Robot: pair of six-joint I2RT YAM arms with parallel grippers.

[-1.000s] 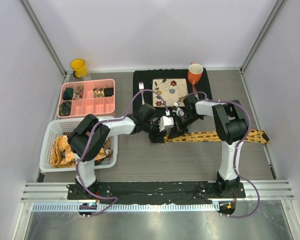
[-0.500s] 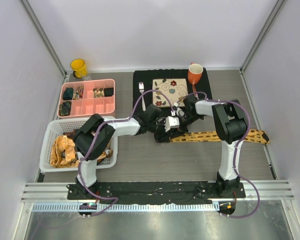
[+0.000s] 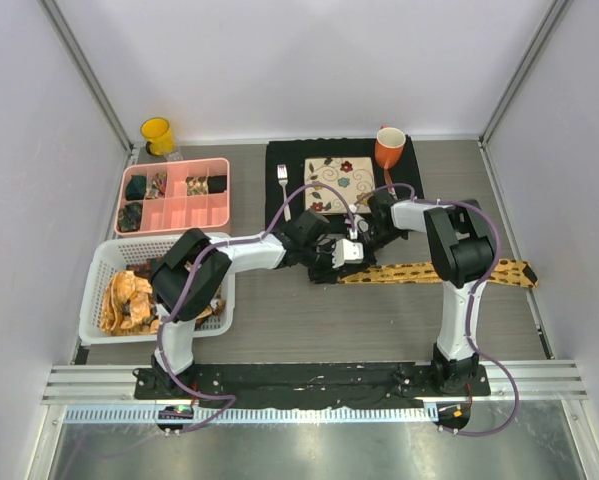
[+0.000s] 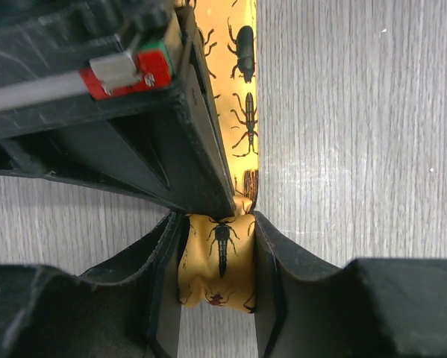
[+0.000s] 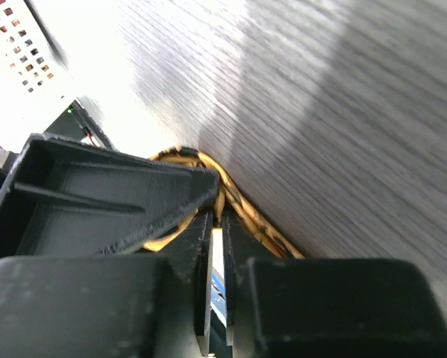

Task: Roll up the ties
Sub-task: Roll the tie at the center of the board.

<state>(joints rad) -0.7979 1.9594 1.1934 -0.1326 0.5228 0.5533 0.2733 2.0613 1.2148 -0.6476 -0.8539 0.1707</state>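
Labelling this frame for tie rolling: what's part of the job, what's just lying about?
Job: yellow tie, rolled end in left tool; ties in white basket.
Lying about: pink tray, yellow cup, orange mug, fork, patterned plate, black mat.

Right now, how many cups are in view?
2: a yellow cup at the back left corner; an orange cup on the black mat, at the back. None look hidden.

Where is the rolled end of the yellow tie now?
Mid-table in the top view, on the near side of the black mat, the rolled end sits pinched between the left pincer's fingers.
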